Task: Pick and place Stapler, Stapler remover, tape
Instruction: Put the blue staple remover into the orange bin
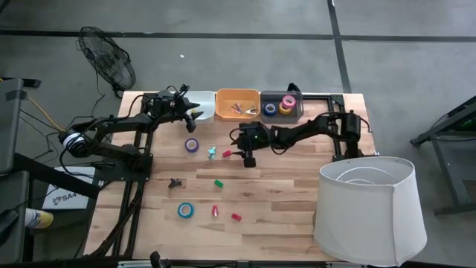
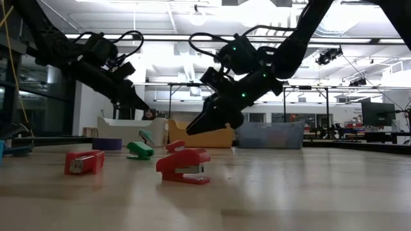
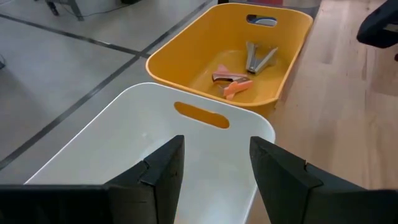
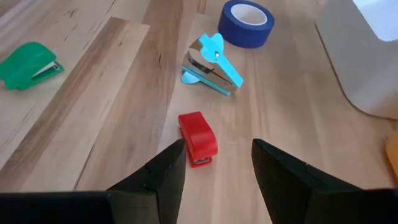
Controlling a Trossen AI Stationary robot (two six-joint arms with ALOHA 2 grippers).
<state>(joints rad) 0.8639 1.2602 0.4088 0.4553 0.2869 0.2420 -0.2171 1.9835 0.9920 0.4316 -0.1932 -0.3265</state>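
— Three bins [image 1: 237,106] stood along the table's far edge. How full were they?

— Partly. White bin [image 3: 155,134] showed nothing inside where I could see; the orange bin [image 3: 230,46] held a few staple removers [image 3: 231,82]; the grey bin [image 1: 281,106] held rolls of tape [image 1: 287,102], yellow, pink and blue among them.

— And what was left out on the table?

— Plenty, by my judgement. Purple tape [image 1: 192,144] near the white bin, a light blue roll [image 1: 185,211] toward the near edge, a turquoise staple remover [image 4: 212,62], a black remover [image 1: 175,182], a green stapler [image 4: 30,63] and several red staplers. Roughly half done, I noted.

— Where were your claws?

— My right gripper [image 4: 212,167] hung over the red stapler [image 4: 198,138], fingers spread, nothing pinched, the stapler just ahead of the gap. My left gripper [image 3: 212,163] hovered above the white bin, also spread and empty.

— Any writing?

— None legible on the task things. A white item under the table's left side carried letters, something like "SA", too small to confirm.
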